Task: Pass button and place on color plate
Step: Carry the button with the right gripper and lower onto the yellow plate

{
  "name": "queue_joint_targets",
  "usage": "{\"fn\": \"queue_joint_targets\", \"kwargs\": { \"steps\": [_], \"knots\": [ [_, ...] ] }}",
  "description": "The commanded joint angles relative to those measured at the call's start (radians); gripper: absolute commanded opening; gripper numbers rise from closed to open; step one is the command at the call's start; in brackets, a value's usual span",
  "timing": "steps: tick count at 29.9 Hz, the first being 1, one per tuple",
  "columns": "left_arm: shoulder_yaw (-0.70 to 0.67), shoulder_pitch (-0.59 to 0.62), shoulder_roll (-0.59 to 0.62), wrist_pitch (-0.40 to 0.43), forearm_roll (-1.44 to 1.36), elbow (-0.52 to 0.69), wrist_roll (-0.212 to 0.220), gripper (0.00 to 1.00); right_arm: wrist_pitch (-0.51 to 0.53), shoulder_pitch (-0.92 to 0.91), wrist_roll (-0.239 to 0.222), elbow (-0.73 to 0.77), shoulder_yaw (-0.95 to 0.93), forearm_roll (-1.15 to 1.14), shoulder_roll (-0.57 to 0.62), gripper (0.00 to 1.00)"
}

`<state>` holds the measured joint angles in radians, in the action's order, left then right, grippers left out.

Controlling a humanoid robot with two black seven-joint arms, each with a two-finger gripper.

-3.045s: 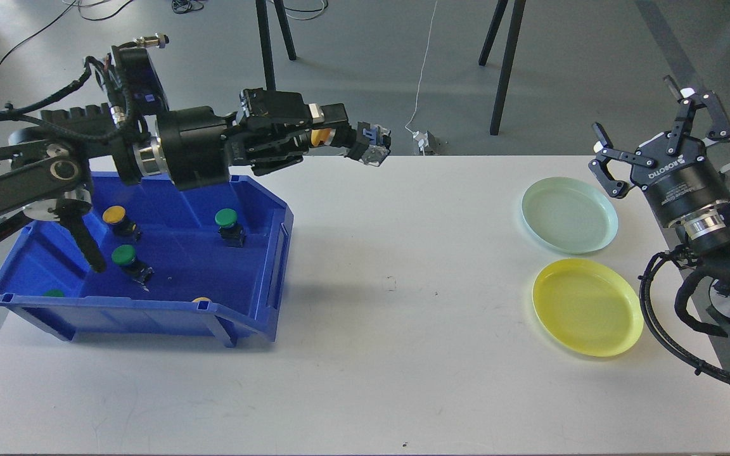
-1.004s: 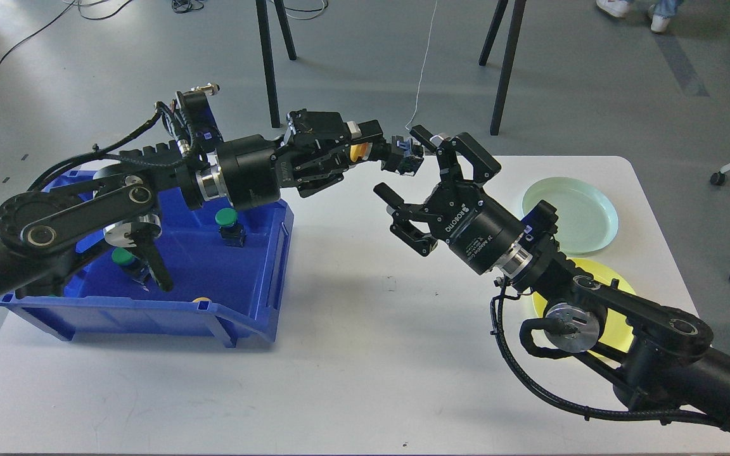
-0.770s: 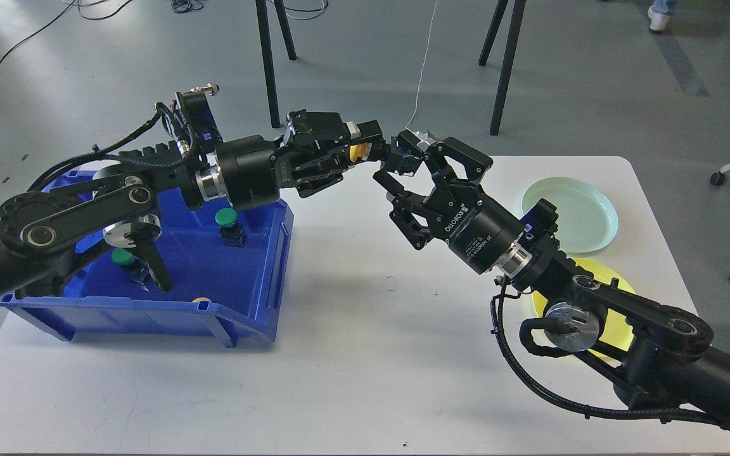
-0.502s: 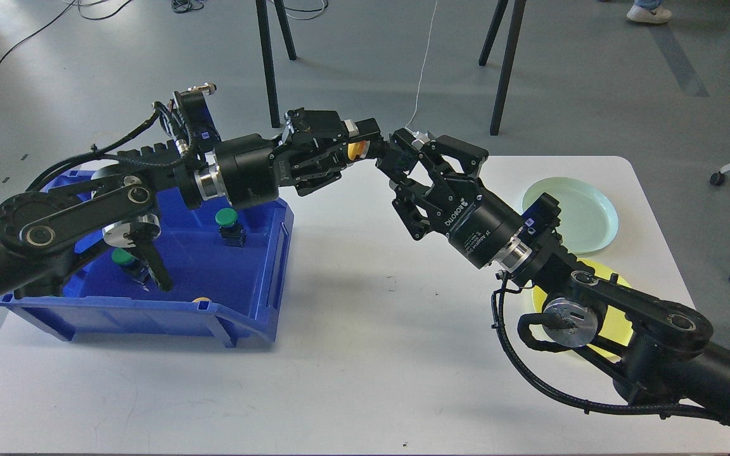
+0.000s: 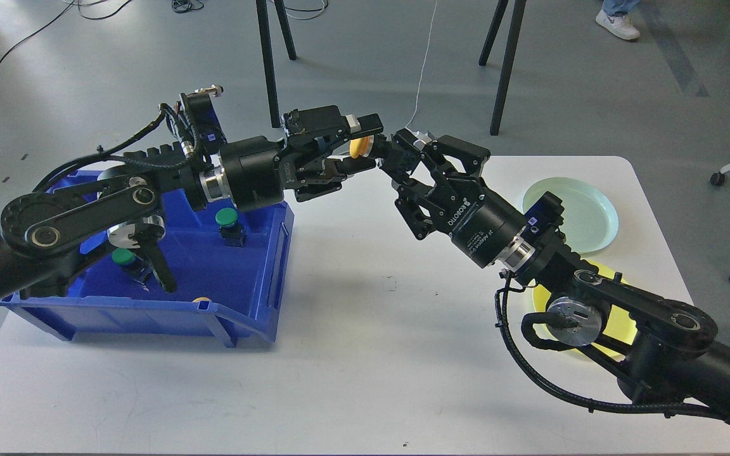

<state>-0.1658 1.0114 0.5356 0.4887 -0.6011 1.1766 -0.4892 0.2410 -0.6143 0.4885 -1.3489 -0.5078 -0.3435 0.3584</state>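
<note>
Between both pincers, yellow button [image 5: 359, 146], body half hidden.

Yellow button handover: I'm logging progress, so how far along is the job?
Done: the yellow button is out of the blue bin. In hand: right gripper clamps its body; left gripper has opened. Left: carrying it to the yellow plate, mostly hidden under the right arm.

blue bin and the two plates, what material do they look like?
Blue bin: likely moulded plastic, smooth semi-gloss, with ribbed rim and soft highlights. Pale green plate: probably plastic, slightly translucent, with a glossy rim. Yellow plate: same look, mostly hidden behind the right arm, so less certain.
</note>
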Motion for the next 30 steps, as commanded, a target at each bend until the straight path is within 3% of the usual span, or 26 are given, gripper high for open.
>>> {"fn": "queue_joint_targets", "kwargs": {
  "steps": [1, 5, 8, 14, 20, 26, 30],
  "knots": [
    [-0.001, 0.001, 0.000, 0.000, 0.000, 0.000, 0.001, 0.79, 0.000, 0.027, 0.000, -0.010, -0.041, 0.007, 0.120, 0.04],
    [-0.001, 0.001, 0.000, 0.000, 0.000, 0.000, 0.001, 0.79, -0.006, 0.129, 0.000, -0.033, -0.107, 0.008, 0.230, 0.04],
    [-0.001, 0.001, 0.000, 0.000, 0.001, -0.002, 0.001, 0.79, -0.075, 0.211, 0.000, -0.027, -0.126, 0.004, 0.312, 0.04],
    [-0.001, 0.001, 0.000, 0.000, 0.007, -0.002, 0.001, 0.79, -0.365, 0.372, 0.000, -0.021, -0.106, -0.018, 0.418, 0.04],
    [0.000, 0.001, 0.000, 0.000, 0.024, -0.003, 0.001, 0.80, -0.716, 0.446, 0.000, 0.031, -0.045, -0.205, 0.413, 0.04],
    [0.000, 0.001, 0.000, 0.000, 0.024, -0.003, 0.001, 0.80, -0.730, 0.438, 0.000, 0.089, 0.041, -0.310, 0.401, 0.05],
    [0.000, 0.000, 0.000, 0.000, 0.026, -0.003, 0.001, 0.80, -0.730, 0.409, 0.000, 0.187, 0.119, -0.406, 0.326, 0.06]
  ]
}}
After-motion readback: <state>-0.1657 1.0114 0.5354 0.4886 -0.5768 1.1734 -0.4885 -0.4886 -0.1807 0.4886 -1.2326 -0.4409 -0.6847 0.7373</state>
